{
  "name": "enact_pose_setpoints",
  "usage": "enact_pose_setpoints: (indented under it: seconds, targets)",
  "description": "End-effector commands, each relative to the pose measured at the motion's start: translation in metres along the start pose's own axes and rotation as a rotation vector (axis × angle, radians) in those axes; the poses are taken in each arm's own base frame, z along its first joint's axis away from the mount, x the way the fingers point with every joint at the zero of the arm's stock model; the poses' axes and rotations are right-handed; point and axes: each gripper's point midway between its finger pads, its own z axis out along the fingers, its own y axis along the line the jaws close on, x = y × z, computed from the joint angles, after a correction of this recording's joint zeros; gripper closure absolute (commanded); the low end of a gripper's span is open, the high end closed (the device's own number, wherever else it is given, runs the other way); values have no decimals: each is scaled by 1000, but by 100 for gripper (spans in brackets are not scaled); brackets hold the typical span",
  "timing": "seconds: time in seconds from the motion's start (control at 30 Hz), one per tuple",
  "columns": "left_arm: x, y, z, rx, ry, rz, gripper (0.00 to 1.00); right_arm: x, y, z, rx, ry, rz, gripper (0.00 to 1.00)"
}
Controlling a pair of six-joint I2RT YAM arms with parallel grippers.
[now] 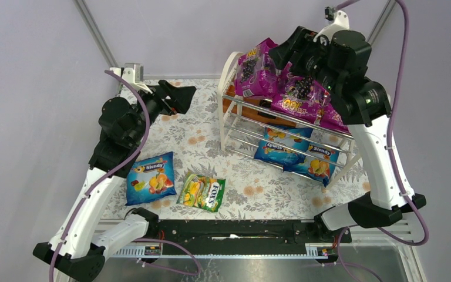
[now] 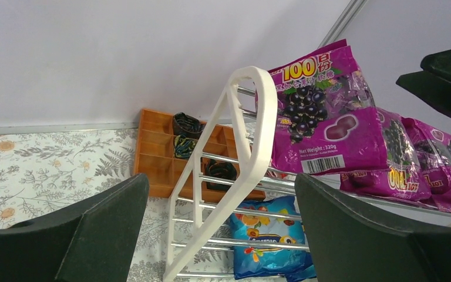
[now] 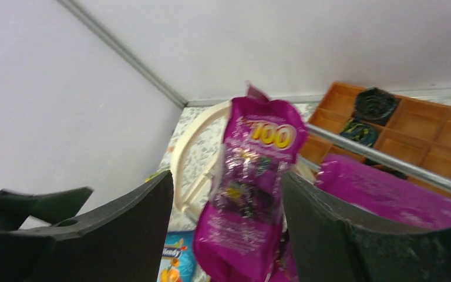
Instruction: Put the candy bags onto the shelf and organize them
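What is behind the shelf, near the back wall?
An orange compartment tray lies behind the shelf, some cells holding dark items. Its right part is hidden by the shelf and the magenta candy bags.

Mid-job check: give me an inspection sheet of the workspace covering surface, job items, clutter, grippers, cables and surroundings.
Surface: floral cloth, lying flat.
Job's things: shelf carries magenta bags on the top tier, plus an upright magenta bag, and two shelved Slendy bags on a lower tier. Loose Slendy bag and FOX'S bag lie on the cloth.
Clutter: orange tray behind the shelf, dark items in some cells.
Grippers: left gripper open, empty, beside the shelf; right gripper open, fingers either side of the upright magenta bag.
Cables: purple cables along both arms, clear of bags.
Surroundings: pale walls, frame posts.
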Motion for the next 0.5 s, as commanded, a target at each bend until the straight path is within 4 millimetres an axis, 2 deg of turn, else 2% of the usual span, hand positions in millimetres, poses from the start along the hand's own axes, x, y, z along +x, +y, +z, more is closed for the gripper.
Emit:
enact_pose_setpoints:
  seconds: [0.0,0.13,0.37,0.47]
  targets:
    - [-10,-9,3,54,-40,-16,1,21,28,12,-104,63,-5,28]
    - [-9,-9,4,55,-34,-17,1,41,6,28,-4,93,18,32]
    - [-8,-9,3,59,-32,-13,1,67,-46,40,181,103,105,27]
    - [-9,-9,2,59,-35,-10,1,74,-49,43,148,131,175,28]
